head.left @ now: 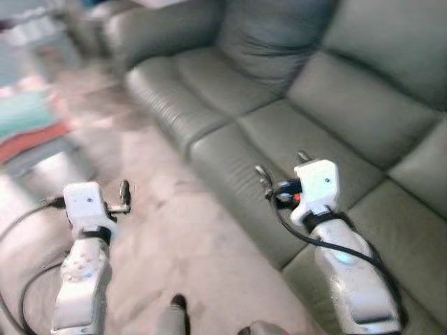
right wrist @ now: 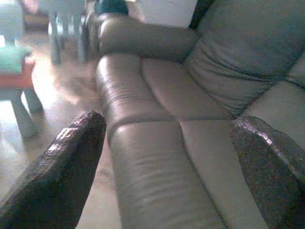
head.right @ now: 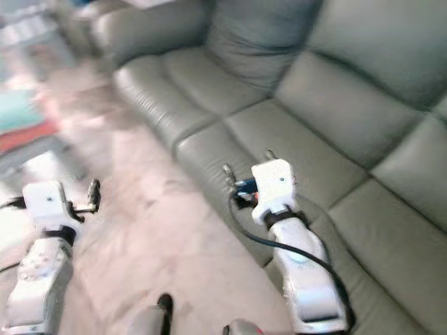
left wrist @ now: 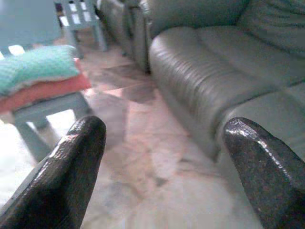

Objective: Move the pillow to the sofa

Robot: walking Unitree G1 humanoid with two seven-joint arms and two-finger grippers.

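My left hand (head.left: pixel 124 197) hangs over the pale floor (head.left: pixel 174 230), fingers spread and empty. My right hand (head.left: pixel 283 172) reaches over the front edge of the grey-green sofa (head.left: pixel 293 118), fingers parted too, holding nothing. Farther off, the sofa's grey-green padded backrest stands upright. To my left, a low chair (left wrist: pixel 52 107) carries folded green and red cushions (left wrist: pixel 40 78).
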